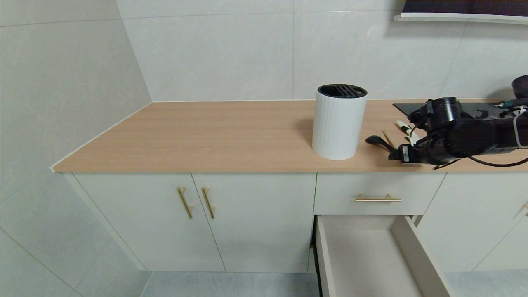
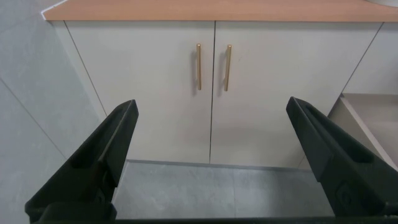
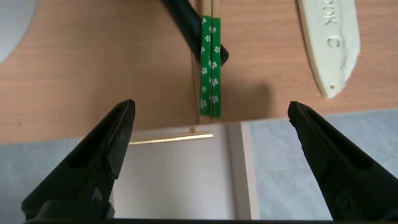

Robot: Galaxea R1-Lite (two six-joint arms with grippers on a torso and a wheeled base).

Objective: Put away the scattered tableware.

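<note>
A pair of wooden chopsticks [image 3: 210,68] with green patterned ends lies at the counter's front edge, across a black utensil handle [image 3: 186,25]. A white-handled utensil [image 3: 329,43] lies beside them. In the head view the chopsticks [image 1: 388,139], a black spoon [image 1: 374,140] and the white utensil [image 1: 406,128] lie just right of a white ribbed utensil holder [image 1: 339,121]. My right gripper [image 3: 211,168] hangs open just above the chopsticks' green ends, and its body [image 1: 399,156] sits over the counter edge. My left gripper [image 2: 211,162] stands open and empty, low in front of the cabinet doors [image 2: 214,87].
An open, empty drawer [image 1: 371,255] juts out below the counter, under a shut drawer with a gold handle [image 1: 377,199]. A black cooktop [image 1: 412,108] lies at the back right. The wooden counter [image 1: 214,136] stretches left of the holder.
</note>
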